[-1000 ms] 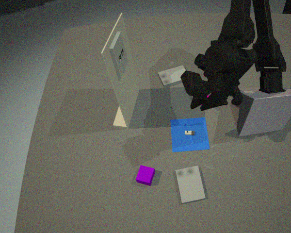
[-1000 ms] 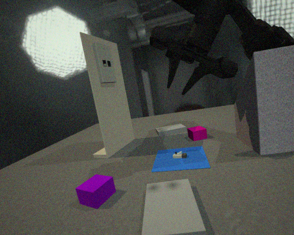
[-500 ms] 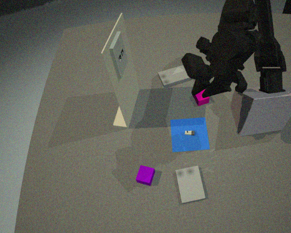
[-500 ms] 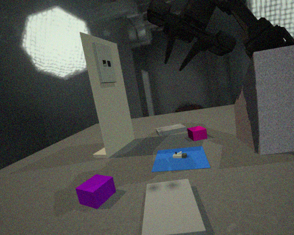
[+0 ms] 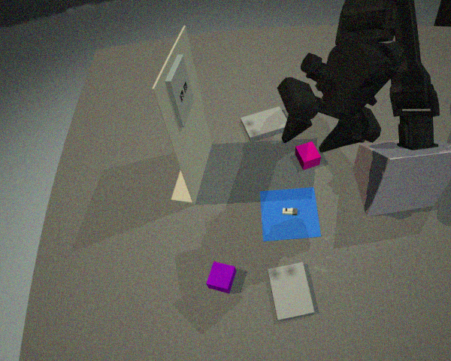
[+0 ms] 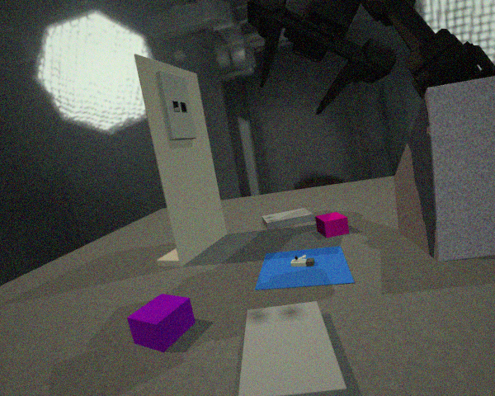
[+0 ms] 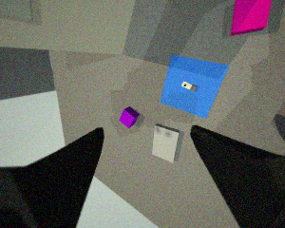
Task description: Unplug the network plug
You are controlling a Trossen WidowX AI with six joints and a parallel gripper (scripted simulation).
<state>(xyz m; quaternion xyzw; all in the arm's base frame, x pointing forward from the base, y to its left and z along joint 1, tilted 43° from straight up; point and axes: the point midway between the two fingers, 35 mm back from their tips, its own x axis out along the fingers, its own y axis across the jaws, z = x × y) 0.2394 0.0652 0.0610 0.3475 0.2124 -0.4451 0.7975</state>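
Exterior: plug on blue square (jaws wide, well above).

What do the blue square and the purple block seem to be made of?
The blue square: perhaps thin plastic or paper with a matte finish; it lies flat, with no visible thickness or glare. The purple block: possibly painted wood or plastic, smooth and matte, judging by its even colour, crisp edges and lack of grain.
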